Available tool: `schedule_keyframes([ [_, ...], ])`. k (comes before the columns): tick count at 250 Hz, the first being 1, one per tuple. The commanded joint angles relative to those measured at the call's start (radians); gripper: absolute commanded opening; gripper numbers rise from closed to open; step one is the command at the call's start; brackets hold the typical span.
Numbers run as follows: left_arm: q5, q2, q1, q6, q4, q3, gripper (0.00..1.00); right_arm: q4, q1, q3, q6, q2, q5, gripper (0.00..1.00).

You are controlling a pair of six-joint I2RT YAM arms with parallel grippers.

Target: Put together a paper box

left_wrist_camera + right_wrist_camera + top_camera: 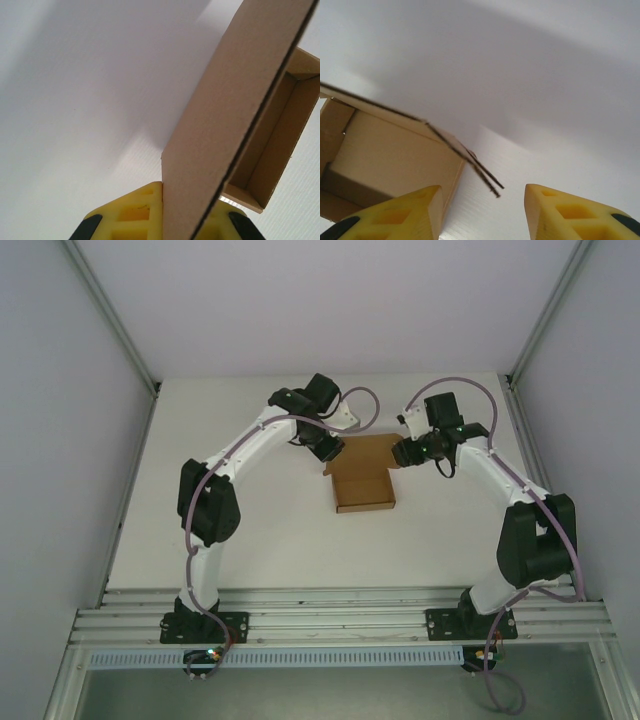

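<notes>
The paper box (365, 485) lies on the white table (250, 540) about midway between the two arms, a shallow brown tray with its open side up and a flat panel reaching from its far edge toward the back of the table. The left gripper (327, 451) sits at the box's far left corner, and the right gripper (403, 453) at its far right corner, so the far panel lies between them. In the left wrist view a cardboard panel (225, 125) rises on edge straight out from between the yellow fingers (135, 212). One finger presses against each face and the jaws are pinched tight on it. The tray's hollow shows beyond the panel to the right, with its low walls upright. In the right wrist view the two yellow fingers (570, 210) stand well apart with bare table between them and nothing in their grasp. The box (390, 160) lies off to the left there, its inside wall and floor visible just past the left finger. A thin doubled cardboard edge (470, 157) runs down from the upper left and ends in a point above the gap between the fingers, nearer the right one. It touches neither finger as far as can be seen.
</notes>
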Motion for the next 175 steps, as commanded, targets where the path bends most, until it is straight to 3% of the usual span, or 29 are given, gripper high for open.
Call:
schedule_keyframes([
  [1,-0.014,-0.016,-0.005,0.04,-0.006,-0.016,0.0,0.013,-0.004,0.004,-0.033,-0.022,-0.064,0.47],
  [57,-0.011,-0.022,-0.006,0.058,0.001,-0.02,0.0,0.055,-0.007,0.006,-0.095,0.026,-0.142,0.47],
  [133,-0.028,-0.022,-0.006,0.067,0.007,-0.023,0.0,0.046,-0.012,0.023,-0.113,0.062,-0.155,0.31],
  [163,-0.031,-0.027,-0.005,0.08,0.011,-0.029,0.0,0.052,-0.016,0.011,-0.132,0.054,-0.111,0.38],
  [175,-0.042,-0.026,-0.004,0.076,0.012,-0.028,0.0,0.057,-0.022,0.009,-0.128,0.055,-0.115,0.31],
])
